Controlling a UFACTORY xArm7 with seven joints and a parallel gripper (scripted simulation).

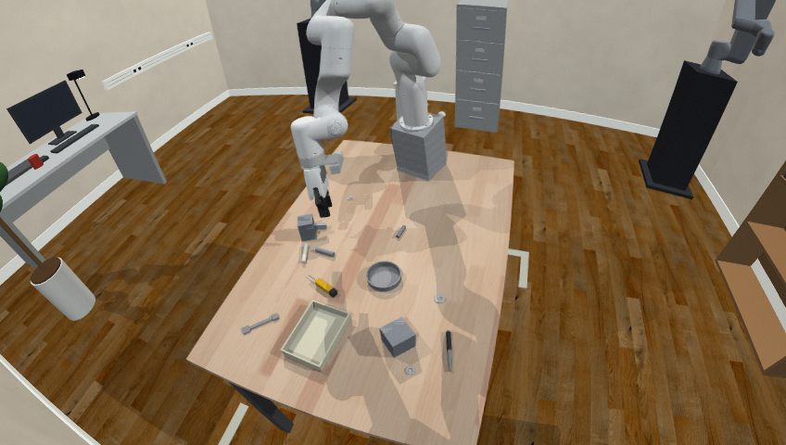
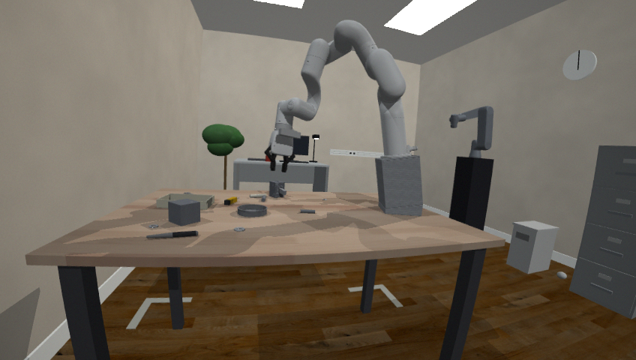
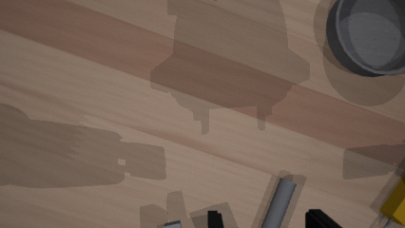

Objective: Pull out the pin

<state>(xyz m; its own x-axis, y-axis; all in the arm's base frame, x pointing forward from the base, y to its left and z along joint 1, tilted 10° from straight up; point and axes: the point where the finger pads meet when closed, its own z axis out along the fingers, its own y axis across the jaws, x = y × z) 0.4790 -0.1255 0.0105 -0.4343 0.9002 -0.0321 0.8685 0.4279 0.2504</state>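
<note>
The small grey block (image 1: pixel 306 227) stands at the table's left side, with the grey pin (image 1: pixel 321 225) sticking out of its side toward the right. The block also shows in the exterior view (image 2: pixel 276 188), far back on the table. My gripper (image 1: pixel 323 209) hangs a little above the pin's end, clear of both pin and block, with its fingers half open and nothing between them. It also shows in the exterior view (image 2: pixel 278 167). In the wrist view the black fingertips and the pin's end show at the bottom edge; the block is out of frame.
A loose grey cylinder (image 1: pixel 323 252) (image 3: pixel 280 201) and a pale one (image 1: pixel 303 252) lie just in front of the block. Nearer lie a yellow tool (image 1: pixel 326 286), round dish (image 1: pixel 384 275), tray (image 1: pixel 315 341), second block (image 1: pixel 397 336), wrench (image 1: pixel 259 324) and knife (image 1: pixel 449 349).
</note>
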